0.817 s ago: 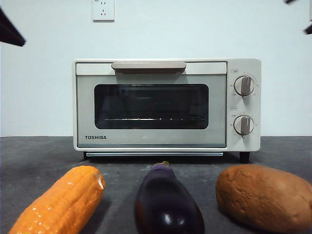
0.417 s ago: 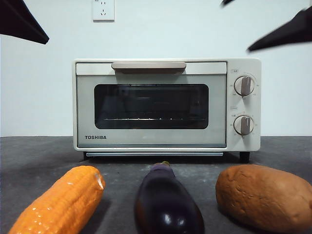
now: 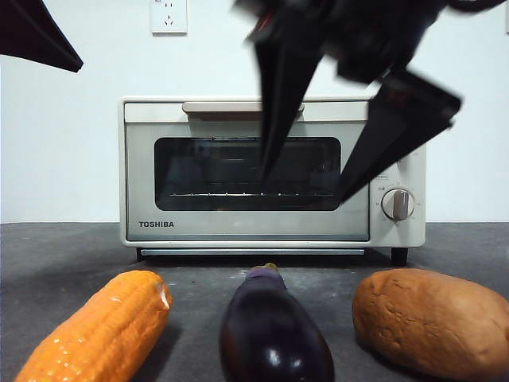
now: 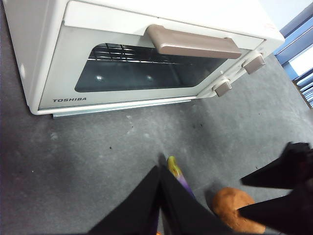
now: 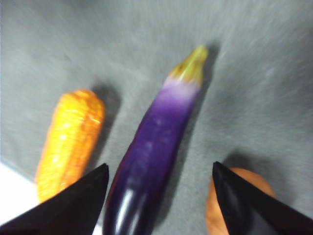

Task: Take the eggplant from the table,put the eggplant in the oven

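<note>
The eggplant (image 3: 273, 334) lies on the table (image 3: 64, 255) in front of the oven (image 3: 238, 231), stem end towards the oven's shut door. Between the corn and the brown lump, the eggplant (image 5: 156, 142) lies lengthwise under my right gripper (image 5: 160, 165), which is open with a jaw on either side and well above it. In the front view the right gripper (image 3: 302, 189) hangs large and dark before the oven window. My left gripper (image 4: 160, 171) is shut and empty, high at the left, over the table.
An orange corn cob (image 3: 99, 330) lies left of the eggplant and a brown potato-like lump (image 3: 433, 318) lies right of it. The oven's handle (image 3: 215, 107) and lower knob (image 3: 396, 204) show. A wall socket (image 3: 169, 16) is behind.
The right arm has swung down from the top right corner to the middle of the front view, above the eggplant. The left arm's tip has grown slightly at the top left.
</note>
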